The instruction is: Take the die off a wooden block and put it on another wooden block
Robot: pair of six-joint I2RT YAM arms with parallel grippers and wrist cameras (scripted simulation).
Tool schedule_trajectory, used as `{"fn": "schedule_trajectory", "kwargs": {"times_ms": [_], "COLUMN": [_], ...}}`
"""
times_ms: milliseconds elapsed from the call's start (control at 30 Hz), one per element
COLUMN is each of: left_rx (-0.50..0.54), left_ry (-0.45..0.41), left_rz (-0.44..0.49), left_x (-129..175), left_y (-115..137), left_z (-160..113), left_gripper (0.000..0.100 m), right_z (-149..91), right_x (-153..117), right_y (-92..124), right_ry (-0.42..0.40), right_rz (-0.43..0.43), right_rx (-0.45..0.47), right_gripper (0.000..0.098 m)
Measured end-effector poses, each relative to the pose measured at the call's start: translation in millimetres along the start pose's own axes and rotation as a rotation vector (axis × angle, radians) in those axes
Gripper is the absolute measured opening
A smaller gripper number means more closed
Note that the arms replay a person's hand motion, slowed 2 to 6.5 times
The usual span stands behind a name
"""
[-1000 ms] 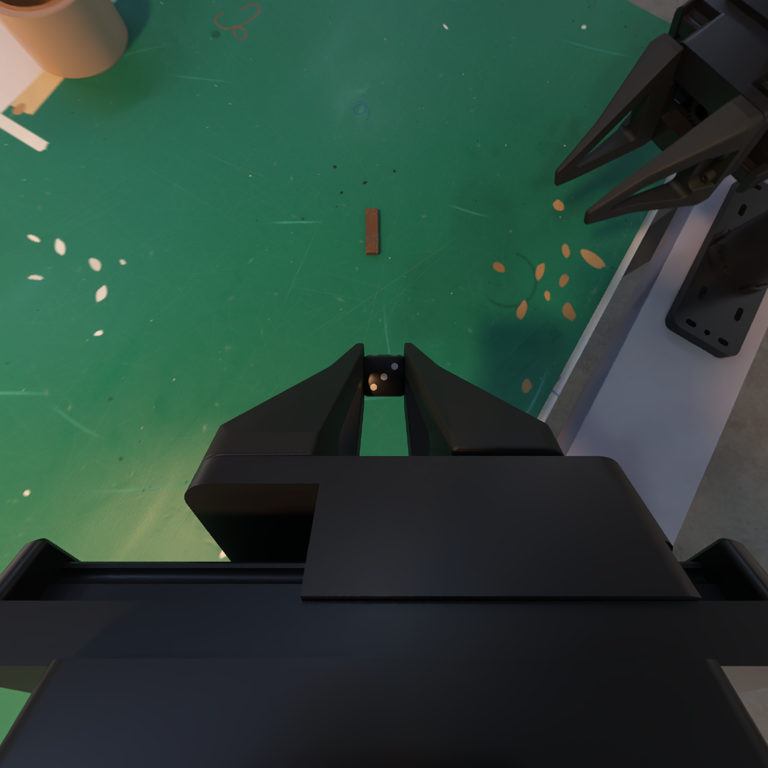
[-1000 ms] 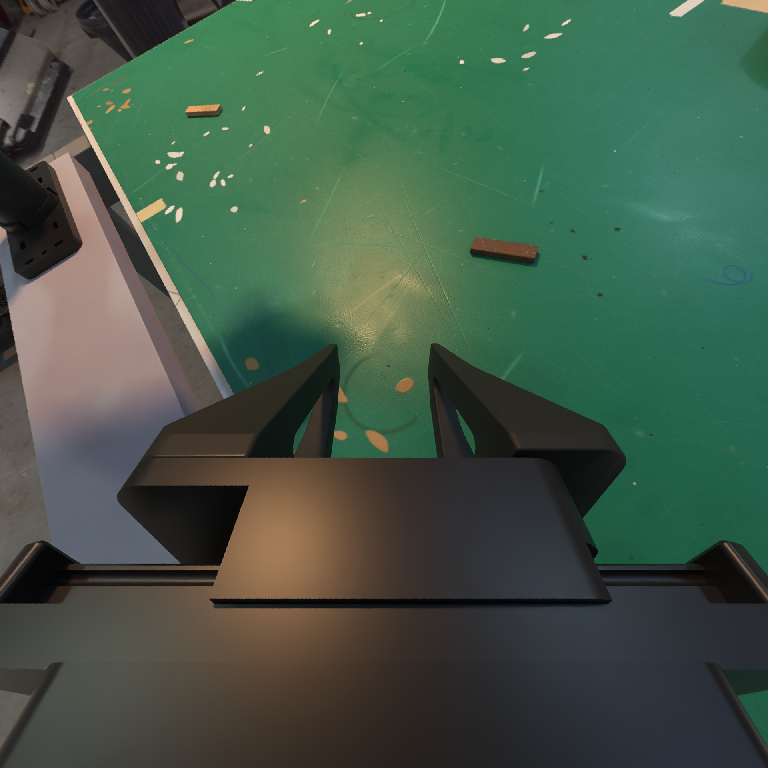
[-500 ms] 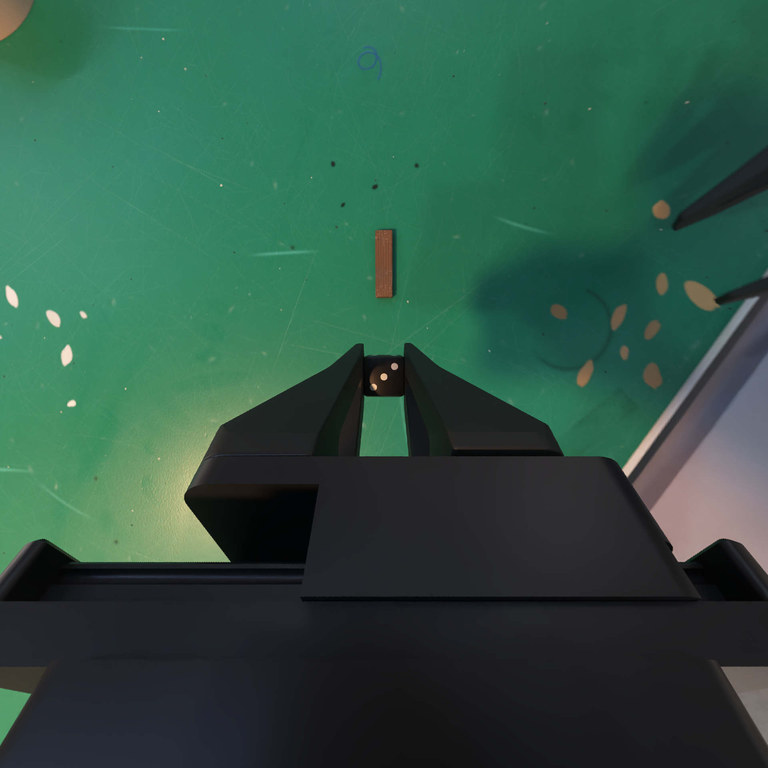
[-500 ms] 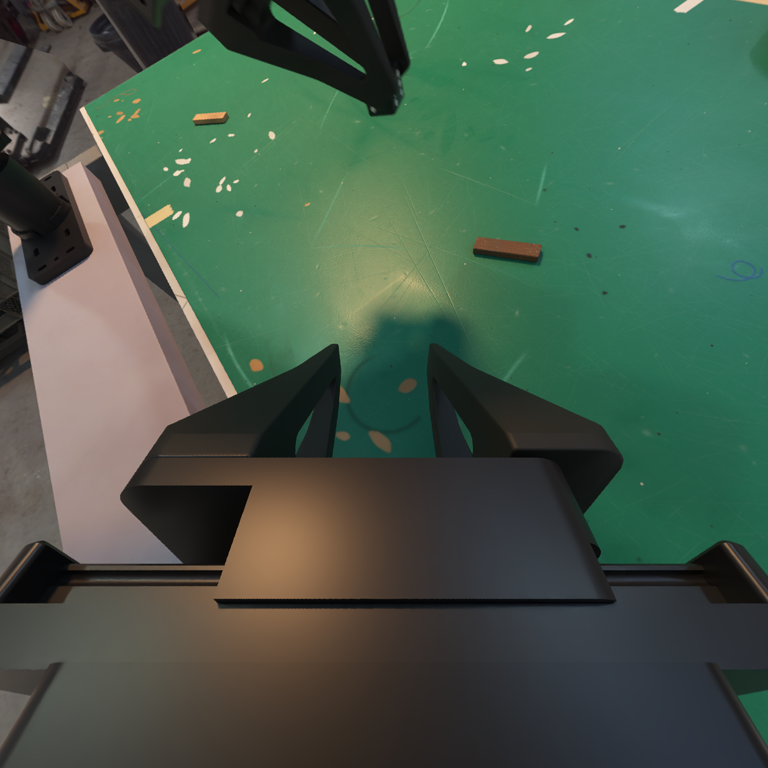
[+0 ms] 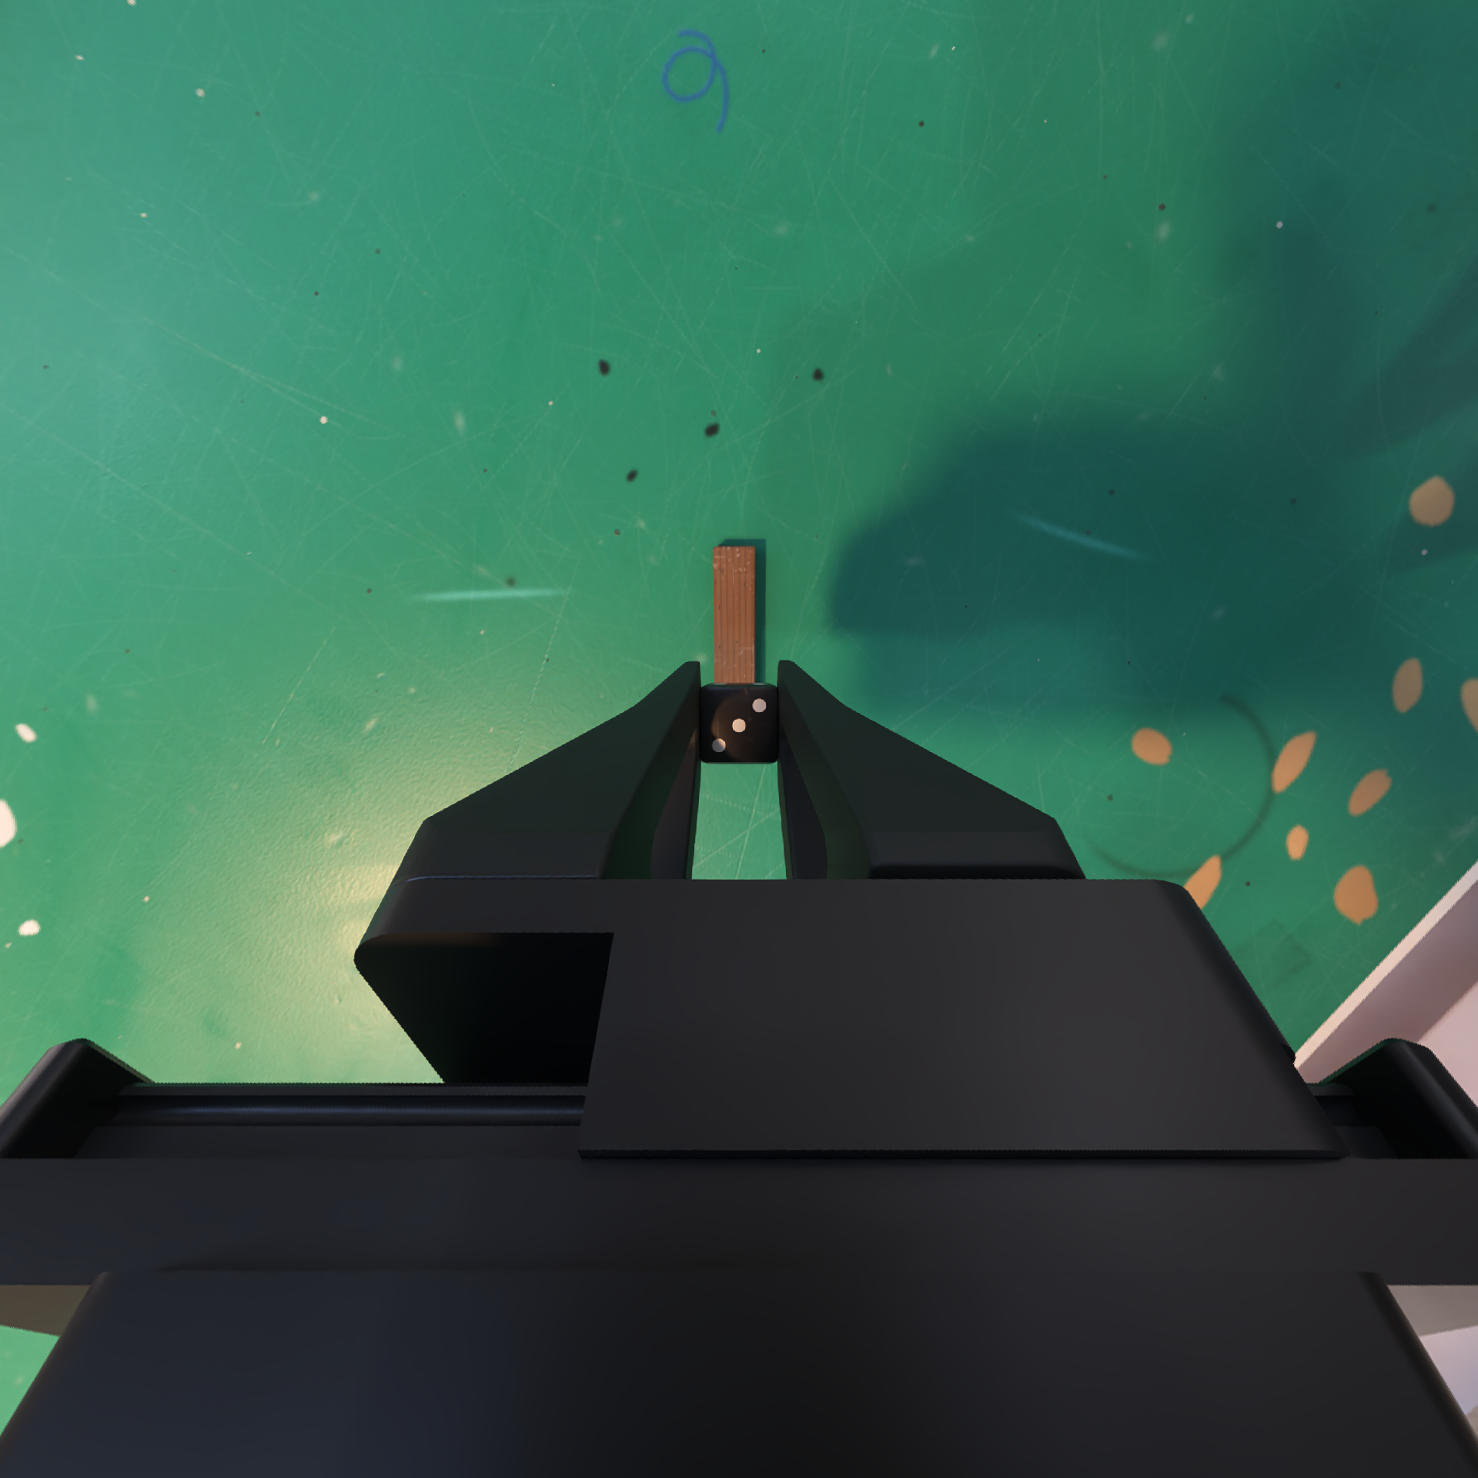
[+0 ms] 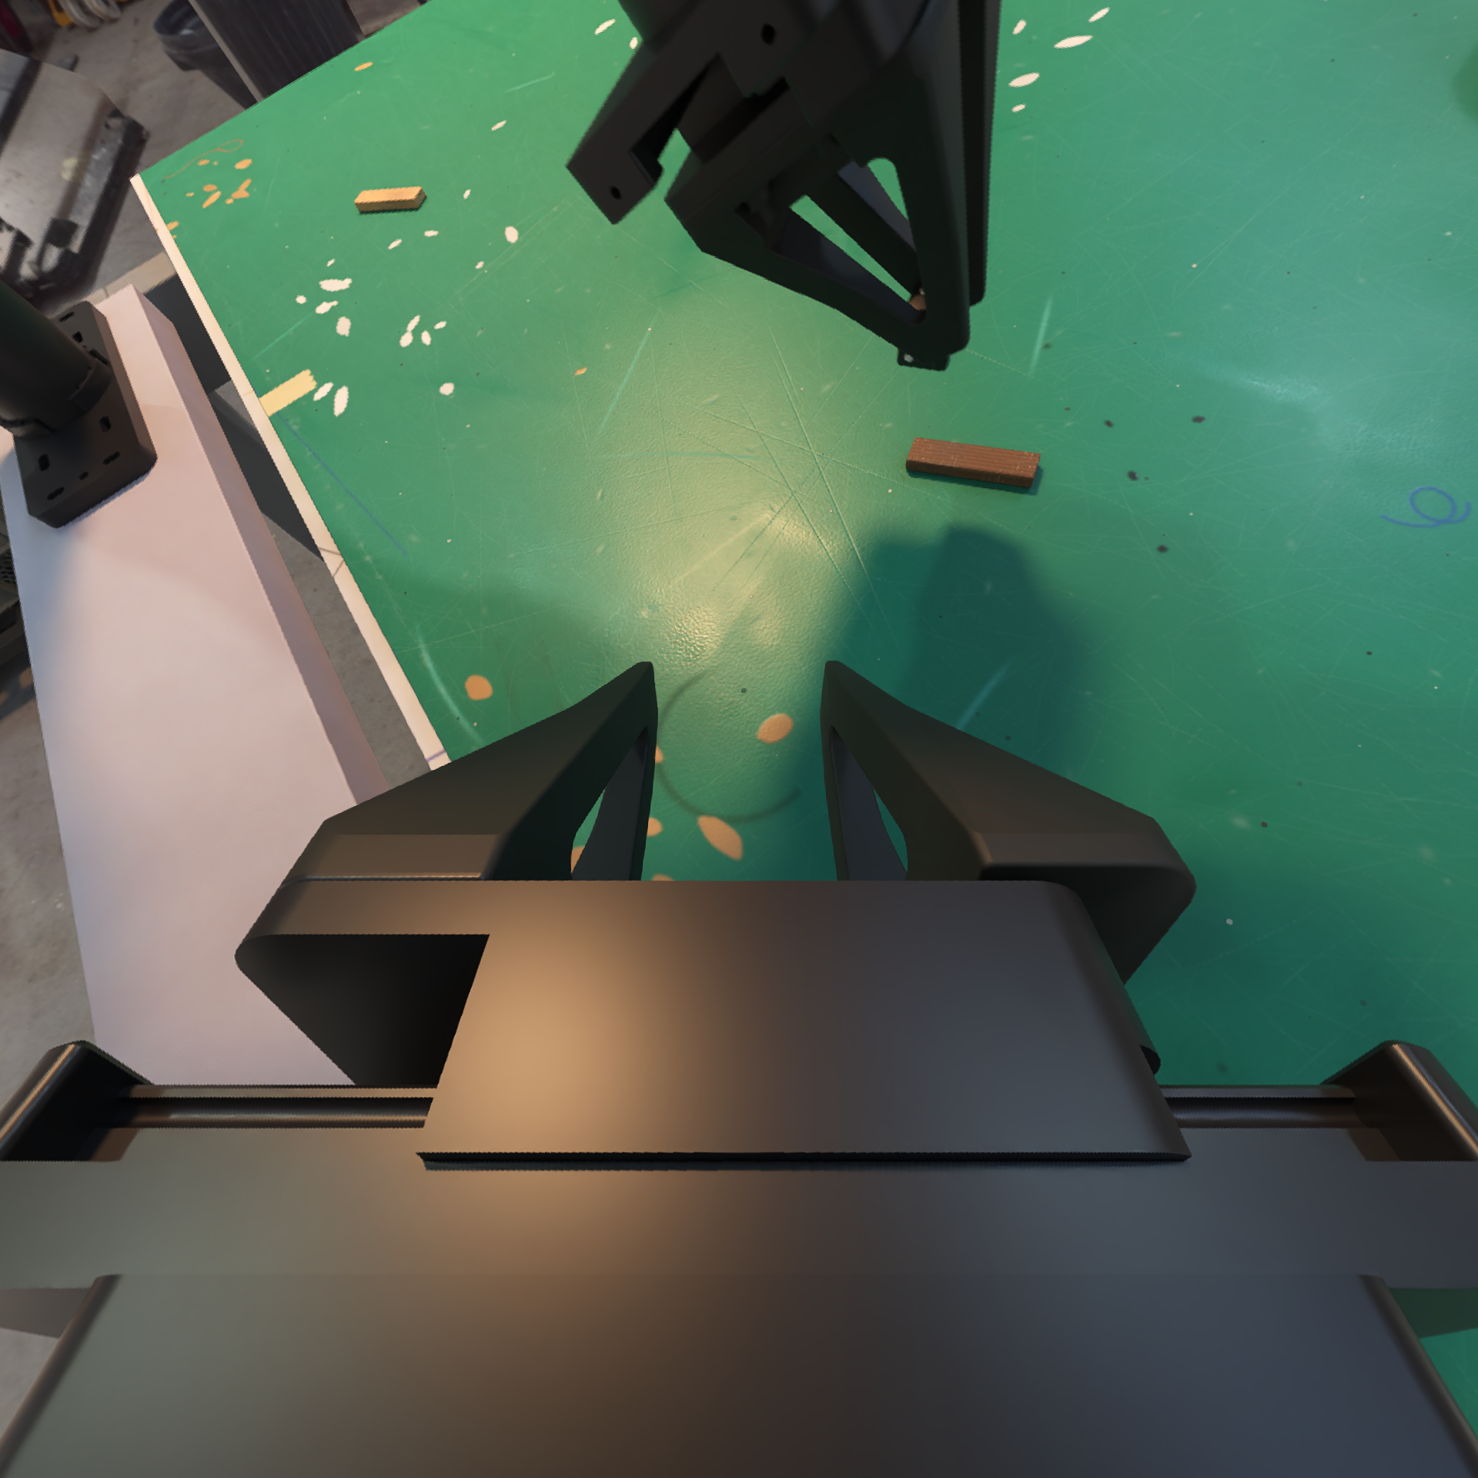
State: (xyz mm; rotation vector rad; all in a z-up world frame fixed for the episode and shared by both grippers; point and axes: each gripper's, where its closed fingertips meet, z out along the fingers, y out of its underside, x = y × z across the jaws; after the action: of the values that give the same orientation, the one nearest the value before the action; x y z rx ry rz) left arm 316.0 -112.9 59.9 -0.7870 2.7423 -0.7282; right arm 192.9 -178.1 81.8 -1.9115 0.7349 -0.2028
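Note:
My left gripper (image 5: 738,724) is shut on a small black die (image 5: 738,724) with white pips, held in the air between the fingertips. A flat dark brown wooden block (image 5: 733,614) lies on the green mat just beyond the die in the left wrist view. The same block shows in the right wrist view (image 6: 972,462), with my left gripper (image 6: 928,352) hovering above and a little behind it. A lighter wooden block (image 6: 389,199) lies far off at the mat's left edge. My right gripper (image 6: 740,680) is open and empty above the mat near its edge.
The green mat (image 6: 1200,720) is scratched and spotted with paint flecks. A white rail (image 6: 184,680) runs along the mat's edge, with a black arm base (image 6: 72,432) on it. The rail also shows in the left wrist view (image 5: 1424,984).
My left gripper has carried the die across the mat toward the dark brown block, which now lies right ahead of the fingertips. It has come into the right wrist view. My right gripper barely moved.

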Motion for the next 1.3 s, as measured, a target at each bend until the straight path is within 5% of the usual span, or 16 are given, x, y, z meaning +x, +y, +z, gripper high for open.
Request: {"fn": "schedule_trajectory", "kwargs": {"times_ms": [467, 1300], "left_rx": [-0.048, -0.064], "left_ry": [0.045, 0.072], "left_rz": [-0.035, -0.047], "left_x": [-3, -3], "left_y": [-6, 1], "left_z": [33, 46], "left_gripper": [0.016, 0.016], "right_z": [2, 3], "right_x": [1, 3], "right_y": [6, 9], "right_ry": [-0.005, -0.012], "right_rz": [0.011, 0.011], "right_rx": [-0.016, -0.030], "right_gripper": [0.0349, 0.0352]}}
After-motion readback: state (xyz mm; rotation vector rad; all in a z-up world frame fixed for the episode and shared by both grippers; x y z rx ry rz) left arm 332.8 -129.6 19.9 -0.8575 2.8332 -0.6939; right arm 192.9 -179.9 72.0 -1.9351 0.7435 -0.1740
